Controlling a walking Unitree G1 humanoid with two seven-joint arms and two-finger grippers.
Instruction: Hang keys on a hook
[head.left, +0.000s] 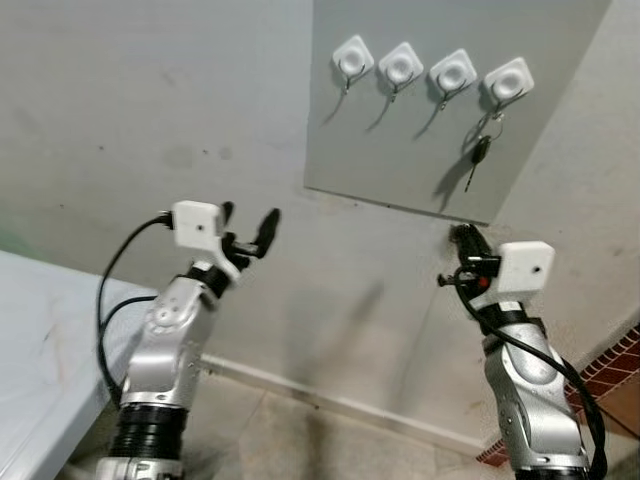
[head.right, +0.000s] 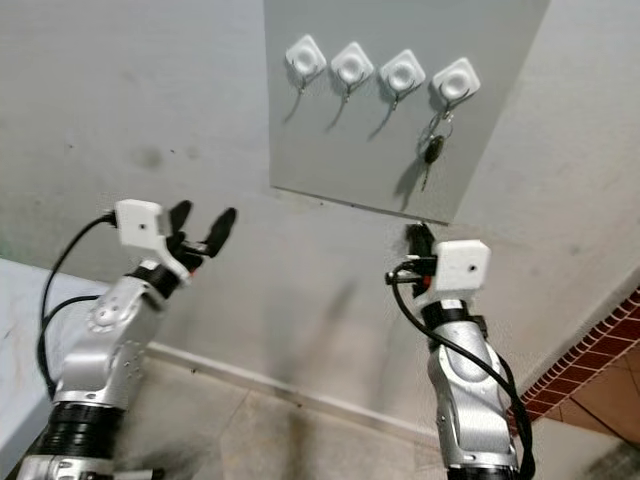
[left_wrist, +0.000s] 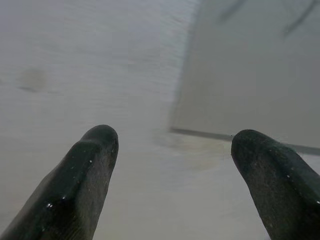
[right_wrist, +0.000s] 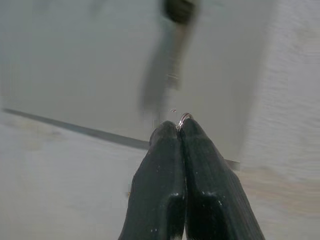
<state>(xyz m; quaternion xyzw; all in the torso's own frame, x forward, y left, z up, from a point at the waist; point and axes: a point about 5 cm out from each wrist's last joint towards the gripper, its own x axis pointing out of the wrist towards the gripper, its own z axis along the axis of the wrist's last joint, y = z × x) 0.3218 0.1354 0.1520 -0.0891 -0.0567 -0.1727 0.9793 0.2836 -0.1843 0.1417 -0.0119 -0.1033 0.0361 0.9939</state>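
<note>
A grey wall panel (head.left: 420, 140) with four white square hooks hangs above the raised right gripper (head.left: 464, 237), fingers pressed together, holding a metal key ring. A black-headed key (head.left: 480, 155) dangles from the rightmost hook (head.left: 508, 80). The left gripper (head.left: 248, 226) is spread wide, empty.

Soft, even indoor light, moderately bright, falls from the upper right, so the hooks (head.left: 431, 68) and the key (head.left: 480, 154) cast slanting grey shadows down and to the left on the panel (head.left: 400, 150); the head views are fairly sharp, slightly grainy, without glare; the wrist views are hazy, their black fingers (left_wrist: 80, 185) close and soft-edged, the key (right_wrist: 176, 30) above them smeared and out of focus
</note>
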